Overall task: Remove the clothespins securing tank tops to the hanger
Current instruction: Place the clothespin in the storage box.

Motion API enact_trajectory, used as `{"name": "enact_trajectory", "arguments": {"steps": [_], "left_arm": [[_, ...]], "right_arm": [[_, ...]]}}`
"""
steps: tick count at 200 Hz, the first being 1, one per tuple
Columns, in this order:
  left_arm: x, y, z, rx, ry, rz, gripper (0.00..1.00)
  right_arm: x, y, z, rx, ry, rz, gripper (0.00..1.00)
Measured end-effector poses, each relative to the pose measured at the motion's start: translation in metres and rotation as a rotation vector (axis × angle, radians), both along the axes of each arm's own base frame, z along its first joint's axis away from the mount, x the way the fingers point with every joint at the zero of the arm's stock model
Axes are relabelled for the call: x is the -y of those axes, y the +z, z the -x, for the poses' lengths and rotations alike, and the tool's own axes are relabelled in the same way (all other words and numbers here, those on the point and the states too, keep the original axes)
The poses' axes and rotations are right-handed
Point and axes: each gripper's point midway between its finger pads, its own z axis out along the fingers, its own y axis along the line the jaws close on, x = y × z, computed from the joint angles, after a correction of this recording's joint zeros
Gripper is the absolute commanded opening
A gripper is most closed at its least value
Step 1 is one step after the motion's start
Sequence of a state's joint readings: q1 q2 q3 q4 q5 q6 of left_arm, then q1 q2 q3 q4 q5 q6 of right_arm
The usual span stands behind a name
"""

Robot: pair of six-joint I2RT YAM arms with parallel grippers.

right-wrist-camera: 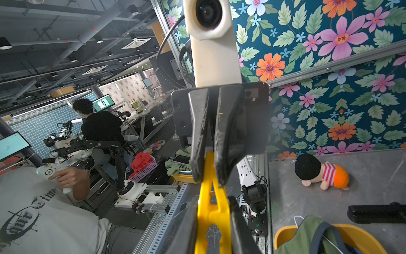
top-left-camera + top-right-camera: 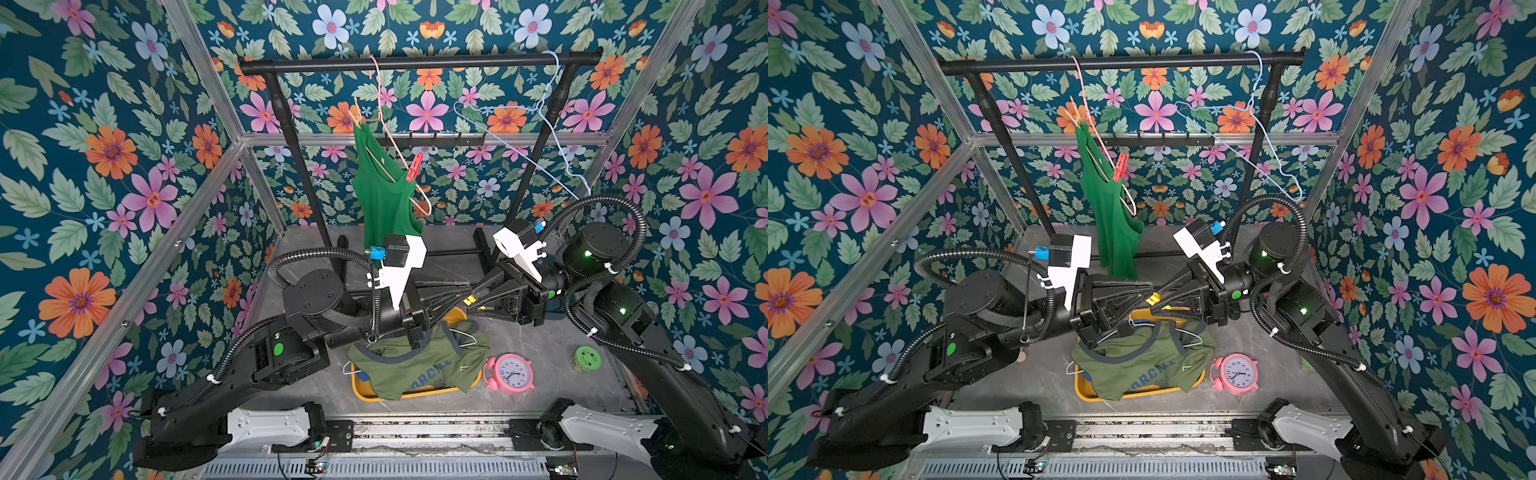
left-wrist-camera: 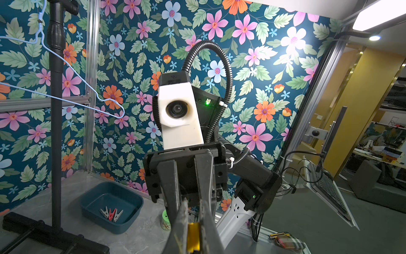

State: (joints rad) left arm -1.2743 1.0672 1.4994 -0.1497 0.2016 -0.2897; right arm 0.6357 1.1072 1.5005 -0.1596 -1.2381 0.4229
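**Top views: yellow clothespin (image 2: 470,299) in a two-claw hold**

In both top views, locate the left gripper (image 2: 464,296) and the right gripper (image 2: 476,303) tip to tip above the yellow tub (image 2: 360,391), forward of the black garment rail (image 2: 415,63). Note the yellow clothespin pinched between them, held in the air, apart from every garment.

In the right wrist view, confirm the left gripper clenched on the narrow end of the clothespin. Confirm also the right gripper's fingers (image 1: 238,224) pressed against both flanks of the wider end, grasping the same clothespin. Cross-check in the left wrist view: yellow plastic wedged between the left gripper's fingers (image 3: 208,224).

On the rail, find the pink hanger (image 2: 379,95) carrying the green tank top (image 2: 384,199). Note the red clothespin (image 2: 414,167) clipping one strap to the hanger wire. Note the peach clothespin (image 2: 356,115) on the other strap, higher up. Further along the rail, find the blue hanger (image 3: 40,26).

Below the grippers, find the olive tank top (image 2: 419,361) draped over the tub rim, chest print up. Beside the tub, note the pink alarm clock (image 2: 513,373).

In the left wrist view, locate the teal bin (image 3: 105,194) on the table (image 3: 72,193) near the rail's foot. Inside, note loose clothespins (image 3: 111,214), pale grey with one red among them.
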Motion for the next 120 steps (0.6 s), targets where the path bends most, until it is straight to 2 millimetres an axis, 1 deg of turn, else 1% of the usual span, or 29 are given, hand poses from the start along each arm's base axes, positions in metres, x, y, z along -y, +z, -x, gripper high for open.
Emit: {"name": "enact_trajectory", "arguments": {"steps": [11,24,39,46,73,94,120], "left_arm": [[0.000,0.000,0.000,-0.002,-0.002,0.000,0.22],[0.000,0.000,0.001,-0.001,-0.005,0.003,0.33],[0.000,0.000,0.003,-0.001,-0.017,0.002,0.36],[0.000,-0.001,0.004,-0.002,-0.023,0.001,0.39],[0.000,0.000,0.005,-0.001,-0.026,0.002,0.57],[-0.001,0.000,0.006,0.000,-0.030,0.003,0.70],[-0.010,0.003,0.007,0.003,-0.019,0.020,0.78]], "right_arm": [[0.000,0.000,0.000,0.000,0.000,0.000,0.01],[0.000,0.001,0.000,0.002,0.000,-0.001,0.01],[0.000,0.003,0.000,0.009,-0.001,-0.007,0.00],[0.000,0.004,0.000,0.011,0.000,-0.008,0.00],[0.000,0.005,0.000,0.017,-0.001,-0.013,0.00],[-0.001,0.004,-0.002,0.015,-0.003,-0.012,0.00],[-0.002,0.003,-0.005,0.015,-0.021,-0.012,0.00]]}}
